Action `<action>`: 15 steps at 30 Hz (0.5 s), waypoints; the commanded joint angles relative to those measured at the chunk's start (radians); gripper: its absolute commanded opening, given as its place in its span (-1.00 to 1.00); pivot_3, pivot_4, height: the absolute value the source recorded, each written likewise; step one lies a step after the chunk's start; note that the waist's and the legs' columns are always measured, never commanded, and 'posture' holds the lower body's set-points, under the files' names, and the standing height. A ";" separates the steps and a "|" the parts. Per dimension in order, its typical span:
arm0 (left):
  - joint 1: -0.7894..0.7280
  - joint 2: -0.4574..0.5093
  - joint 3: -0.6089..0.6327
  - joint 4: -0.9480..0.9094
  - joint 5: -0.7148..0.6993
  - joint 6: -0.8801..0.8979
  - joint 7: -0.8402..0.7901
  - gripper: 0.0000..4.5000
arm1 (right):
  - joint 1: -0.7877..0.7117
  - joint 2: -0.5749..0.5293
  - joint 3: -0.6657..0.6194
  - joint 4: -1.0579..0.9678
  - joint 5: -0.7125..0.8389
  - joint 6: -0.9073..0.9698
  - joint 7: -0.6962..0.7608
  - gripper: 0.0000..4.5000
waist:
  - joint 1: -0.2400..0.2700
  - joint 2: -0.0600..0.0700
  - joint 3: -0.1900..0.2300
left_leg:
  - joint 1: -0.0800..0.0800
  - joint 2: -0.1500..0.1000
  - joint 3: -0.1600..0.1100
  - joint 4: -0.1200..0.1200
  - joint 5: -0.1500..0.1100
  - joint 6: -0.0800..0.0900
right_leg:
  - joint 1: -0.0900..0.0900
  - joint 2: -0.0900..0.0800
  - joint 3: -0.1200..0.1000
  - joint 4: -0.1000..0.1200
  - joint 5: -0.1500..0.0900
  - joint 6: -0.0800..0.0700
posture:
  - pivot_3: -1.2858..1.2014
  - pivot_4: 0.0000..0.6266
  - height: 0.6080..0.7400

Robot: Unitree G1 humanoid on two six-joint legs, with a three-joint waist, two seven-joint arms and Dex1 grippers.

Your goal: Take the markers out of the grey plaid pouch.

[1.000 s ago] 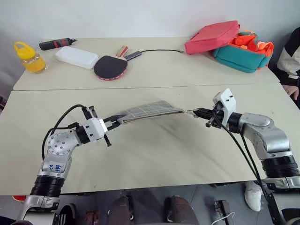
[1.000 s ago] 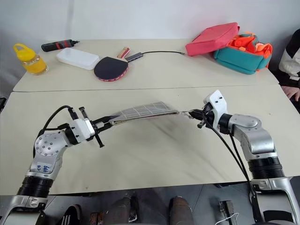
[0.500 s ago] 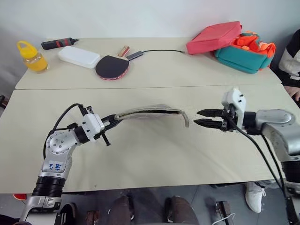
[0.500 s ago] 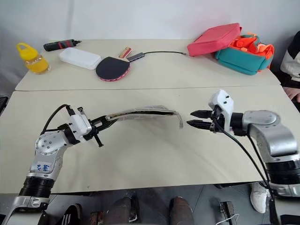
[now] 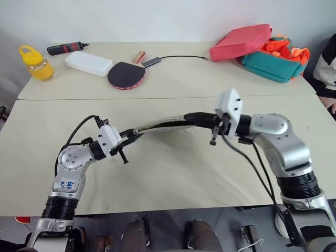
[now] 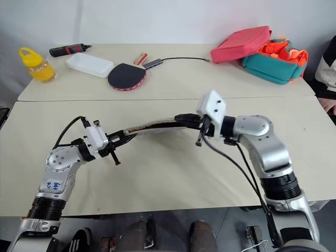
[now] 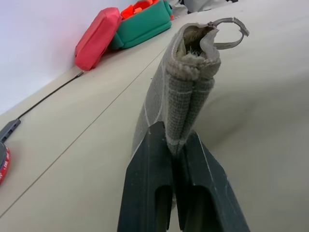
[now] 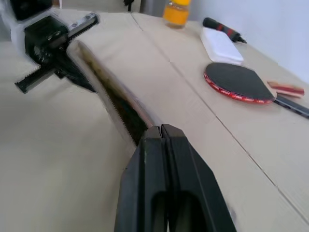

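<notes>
- My left gripper (image 5: 127, 140) has barely shifted over the last second: its two fingers are pinched together on the near end of the grey plaid pouch (image 5: 163, 125), holding it up off the table (image 5: 173, 173).
- In the left wrist view the pouch (image 7: 186, 92) stands on edge between my fingers (image 7: 149, 188), with the ring loop (image 7: 231, 34) at its far end and the fabric there puckered open a little.
- The pouch itself has turned since a second ago. Then its plaid face lay up and flat; now it runs edge-up, bowed, with the dark zipper slit on top.
- In the right wrist view the slit (image 8: 120, 113) shows open along most of its length, zipper teeth on both sides. I cannot make out any markers inside; the interior is too dark.
- My right gripper (image 5: 193, 118) is the real change. A second ago it was pinched at the pouch's far end, half a second ago it stood apart and clear of the flap, and now it has swung in toward the middle, fingers pressed together.
- Its tips sit at the slit's far end, at or just inside the opening; I cannot tell if they grip anything.
- My reading: the unzipping is done and the reach for the markers is starting, but nothing is out yet.
- The pink-red case (image 5: 239, 41) and teal case (image 5: 274, 58) sit untouched at the far right.
</notes>
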 commanded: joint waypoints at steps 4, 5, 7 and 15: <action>-0.004 -0.028 -0.016 -0.064 0.015 -0.003 0.005 -1.00 | 0.011 -0.051 0.033 0.109 -0.157 -0.194 0.019 -0.98 | -0.002 0.000 0.000 | 0.000 0.000 0.001 0.000 0.000 0.000 | 0.000 0.000 0.000 0.000 0.000 0.000 | 0.03 -0.52 1.00; -0.004 -0.032 -0.022 -0.066 0.018 -0.004 0.003 -1.00 | 0.008 -0.045 0.034 0.125 -0.171 -0.206 0.009 -0.98 | -0.002 0.000 0.000 | 0.000 0.000 0.001 0.000 0.000 0.000 | 0.000 0.000 0.000 0.000 0.000 0.000 | 0.03 -0.52 1.00; -0.005 -0.041 -0.031 -0.069 0.023 -0.004 0.003 -1.00 | -0.002 -0.031 0.033 0.147 -0.189 -0.225 -0.005 -0.98 | -0.002 0.000 0.000 | 0.000 0.000 0.001 0.000 0.000 0.000 | 0.000 0.000 0.000 0.000 0.000 0.000 | 0.03 -0.52 1.00; -0.025 -0.090 -0.069 -0.121 -0.011 0.088 -0.016 -1.00 | -0.070 -0.091 0.150 0.224 -0.406 -0.425 0.044 -0.68 | -0.004 0.000 0.000 | 0.000 0.000 0.001 0.000 0.000 0.000 | 0.000 0.000 0.001 0.000 0.000 0.000 | 0.03 -0.52 1.00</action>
